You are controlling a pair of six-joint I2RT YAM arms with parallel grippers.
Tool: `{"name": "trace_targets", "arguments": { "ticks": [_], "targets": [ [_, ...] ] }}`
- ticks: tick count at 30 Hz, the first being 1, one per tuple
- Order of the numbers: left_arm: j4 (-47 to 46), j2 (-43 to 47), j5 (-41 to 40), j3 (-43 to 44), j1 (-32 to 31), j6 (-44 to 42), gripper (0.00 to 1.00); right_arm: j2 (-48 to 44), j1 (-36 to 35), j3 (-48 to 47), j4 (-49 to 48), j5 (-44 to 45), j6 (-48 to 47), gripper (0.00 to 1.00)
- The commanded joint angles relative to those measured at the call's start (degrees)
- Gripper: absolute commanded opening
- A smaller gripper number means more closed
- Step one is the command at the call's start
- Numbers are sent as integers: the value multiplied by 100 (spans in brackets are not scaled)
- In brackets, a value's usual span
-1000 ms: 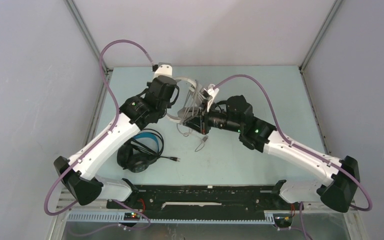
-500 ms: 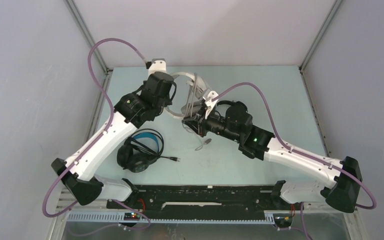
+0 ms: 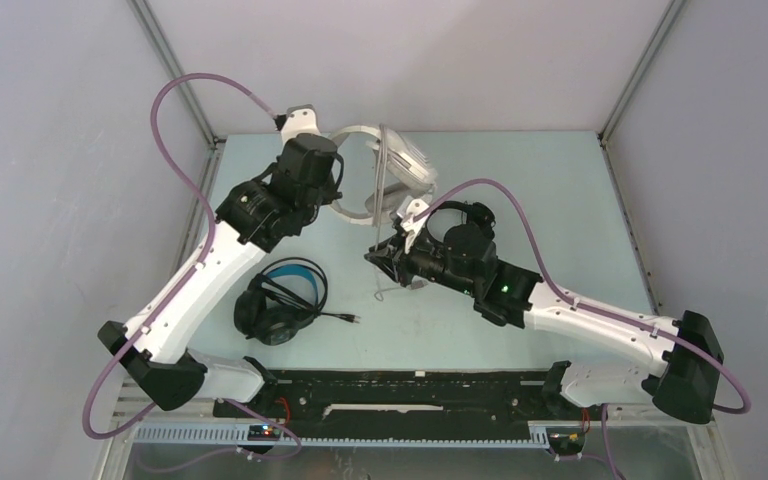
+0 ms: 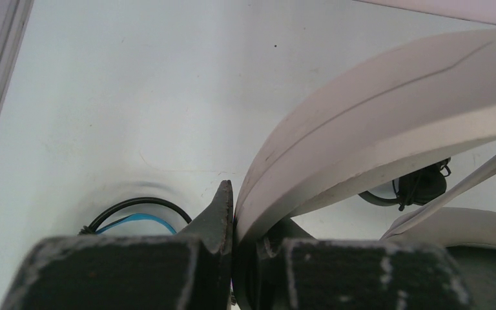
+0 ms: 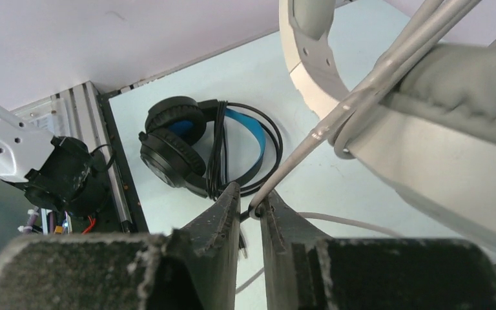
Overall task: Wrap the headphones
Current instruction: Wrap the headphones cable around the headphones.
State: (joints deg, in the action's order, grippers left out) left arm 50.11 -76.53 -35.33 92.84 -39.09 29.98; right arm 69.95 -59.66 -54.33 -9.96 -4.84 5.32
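White over-ear headphones at far side of counter. Left tool clenched on stiff headband: bulky, rigid, best hold. Right tool straddles limp, likely slippery grey cable; pinched or slack, cannot tell.

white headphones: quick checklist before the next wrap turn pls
1. Left gripper clamped on the headband of the white headphones: ok.
2. Cable caught between the tips of the right gripper: ok.
3. Cable running straight from that gripper up to the earcup: ok.
4. Cable's free end clear of snags: cannot tell, the wrist view does not show it.
5. Black headphones lying apart from the white pair, cord bundled on them: ok.
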Motion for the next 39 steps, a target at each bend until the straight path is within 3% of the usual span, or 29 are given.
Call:
{"name": "trace_targets", "arguments": {
  "ticks": [1, 25, 32, 36, 39],
  "targets": [
    [-720, 135, 12, 527, 61, 577, 0, -33, -51, 138, -136, 55, -120, 20],
    [-835, 303, 299, 635, 192, 850, 0, 665, -147, 827, -1424, 883, -39, 28],
    [-862, 310, 375, 663, 217, 894, 0, 1020, -144, 827, -2044, 1456, -49, 36],
    [-849, 329, 422, 698, 227, 911, 0, 1234, -145, 847, -2301, 1650, -58, 27],
    [-823, 361, 488, 754, 272, 937, 0, 1288, -147, 1099, -2668, 1582, -63, 7]
  ]
}}
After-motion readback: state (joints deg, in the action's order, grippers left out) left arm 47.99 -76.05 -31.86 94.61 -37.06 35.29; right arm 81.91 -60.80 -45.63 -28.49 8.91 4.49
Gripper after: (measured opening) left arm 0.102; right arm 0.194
